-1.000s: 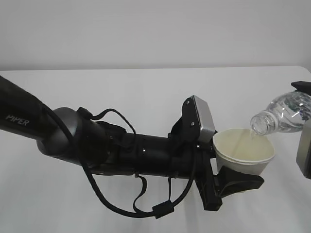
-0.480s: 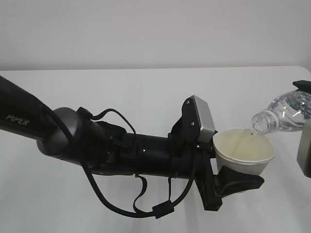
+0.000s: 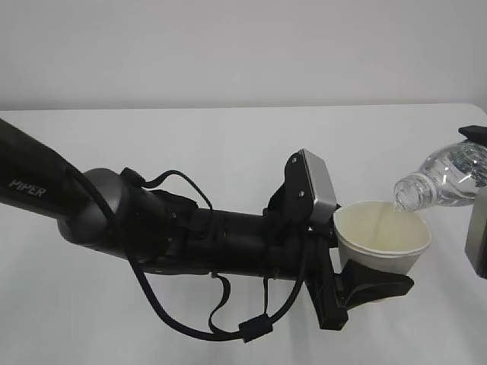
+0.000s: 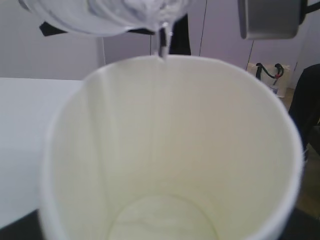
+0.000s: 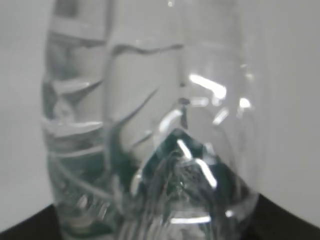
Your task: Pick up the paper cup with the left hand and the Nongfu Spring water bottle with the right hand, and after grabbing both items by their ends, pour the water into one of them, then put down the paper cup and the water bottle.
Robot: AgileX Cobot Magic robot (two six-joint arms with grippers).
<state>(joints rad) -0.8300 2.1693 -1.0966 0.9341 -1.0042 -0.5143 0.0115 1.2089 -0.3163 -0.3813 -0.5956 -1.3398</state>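
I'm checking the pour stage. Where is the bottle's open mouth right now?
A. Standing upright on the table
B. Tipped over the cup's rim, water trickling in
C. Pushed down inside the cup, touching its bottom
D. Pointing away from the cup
B: the water bottle is tilted mouth-down above the paper cup rim, with a thin stream of water falling in.

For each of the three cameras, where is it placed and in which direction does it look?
Exterior view: in front of the table, looking down at a slant; shows the left hand holding the paper cup and part of the right hand.
Left wrist view: on the left arm, looking into the paper cup; the water falls in.
Right wrist view: on the right arm, close against the Nongfu Spring water bottle; fingertips just visible in the bottom corners.
Shared: exterior and left wrist views both show the cup under the bottle's mouth.
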